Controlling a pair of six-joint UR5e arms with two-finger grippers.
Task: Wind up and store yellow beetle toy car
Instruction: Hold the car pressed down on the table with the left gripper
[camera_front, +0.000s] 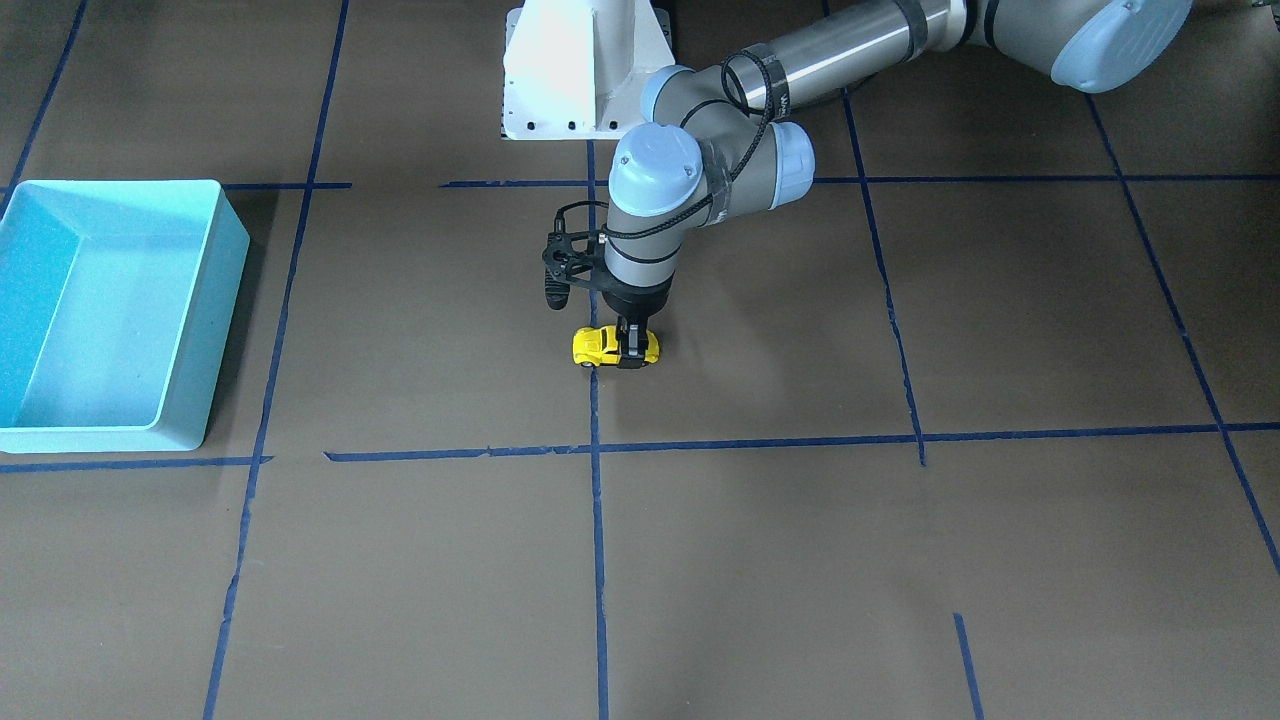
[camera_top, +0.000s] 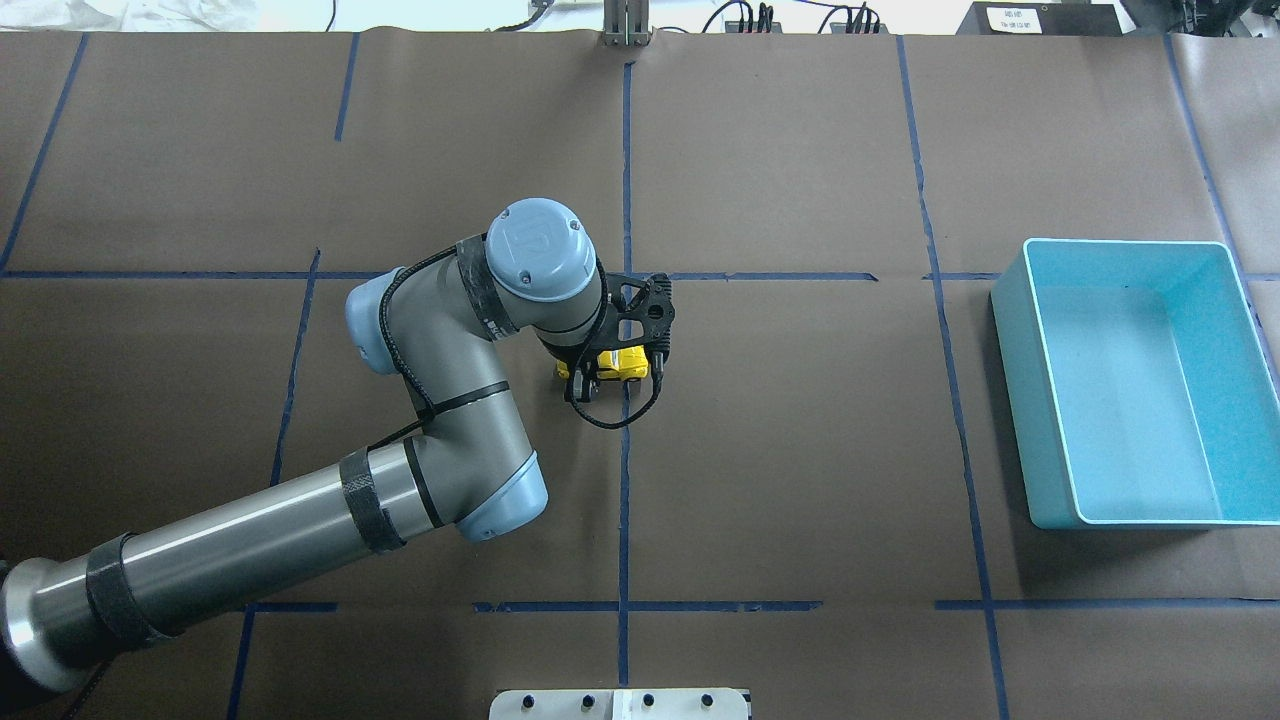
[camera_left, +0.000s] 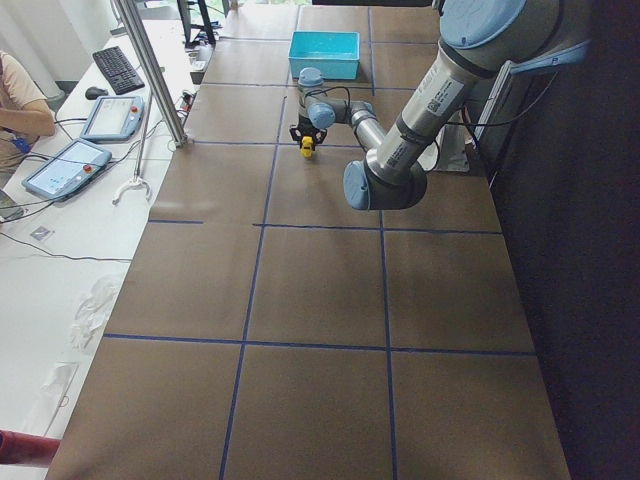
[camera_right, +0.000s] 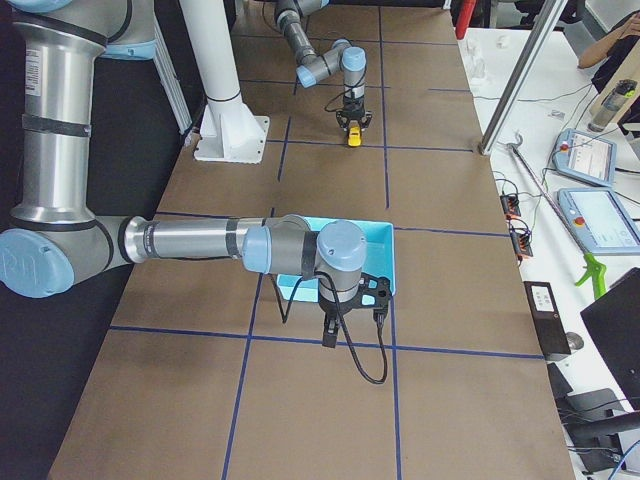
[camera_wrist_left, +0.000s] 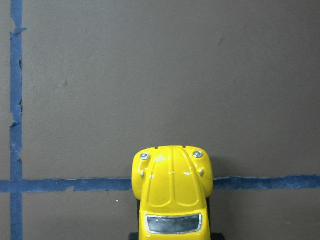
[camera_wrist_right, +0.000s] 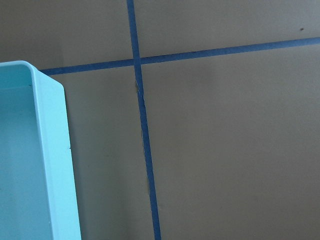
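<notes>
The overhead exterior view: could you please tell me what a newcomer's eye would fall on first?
First comes the yellow beetle toy car, a bright spot at the centre on a blue tape line, gripped from above by the left gripper. Then the large turquoise bin stands out, empty, well off on the robot's right side.

Bright, even overhead light; soft shadows; small glints on yellow beetle toy car (camera_wrist_left: 172, 185).

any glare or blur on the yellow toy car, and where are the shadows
Left wrist view: sharp, small white highlights on the glossy yellow beetle toy car, its rear cropped by the frame. Front-facing view: a soft shadow lies beside the turquoise plastic bin; no blur.
</notes>
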